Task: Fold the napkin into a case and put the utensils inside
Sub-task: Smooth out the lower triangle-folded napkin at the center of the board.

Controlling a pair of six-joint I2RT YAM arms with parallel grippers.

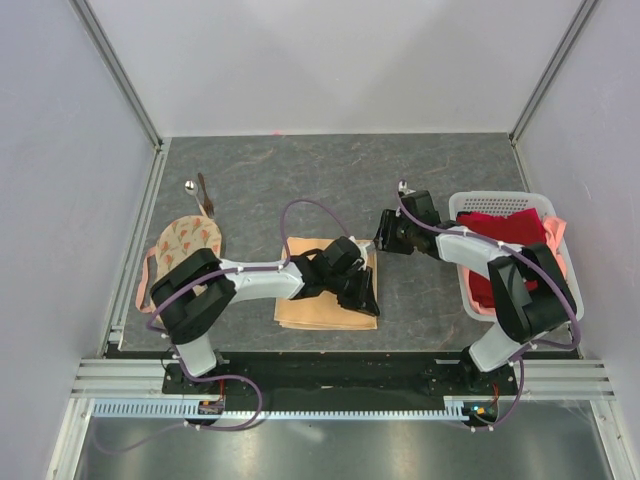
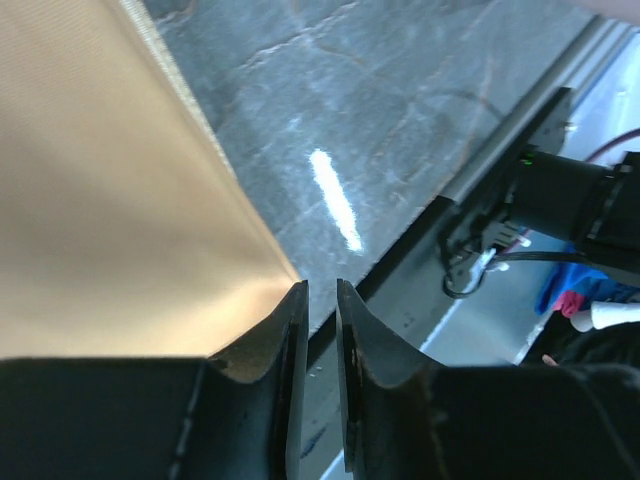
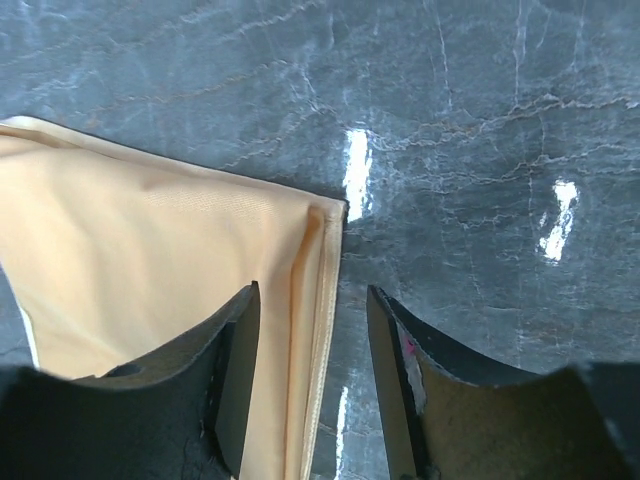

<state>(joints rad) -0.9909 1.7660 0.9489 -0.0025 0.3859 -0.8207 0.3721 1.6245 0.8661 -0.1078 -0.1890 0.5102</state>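
1. Napkin (image 1: 300, 312) lies at lower centre of the top view, flat on the desk (image 1: 450, 170), folded to a squarish peach rectangle. I judge the folding only partly done, because it is not yet a narrow case.
2. My left hand (image 2: 320, 290) sits at the napkin's right edge. Its jaws are only narrowly parted, the cloth's corner touches the outside of one, and I see nothing between them.
3. My right hand (image 3: 311, 290) hovers at the napkin's upper right corner, jaws well apart, straddling the doubled edge without pinching it.
4. At the right of the frame, a white basket (image 1: 500, 197) holds a dark red cloth (image 1: 505, 230), which I judge to be no part of this job.
5. At upper left, the spoon (image 1: 190, 186) and the brown stick (image 1: 206, 197) lie just beyond a round printed cloth (image 1: 185, 240), well apart from the napkin. Loading the utensils remains entirely to do.
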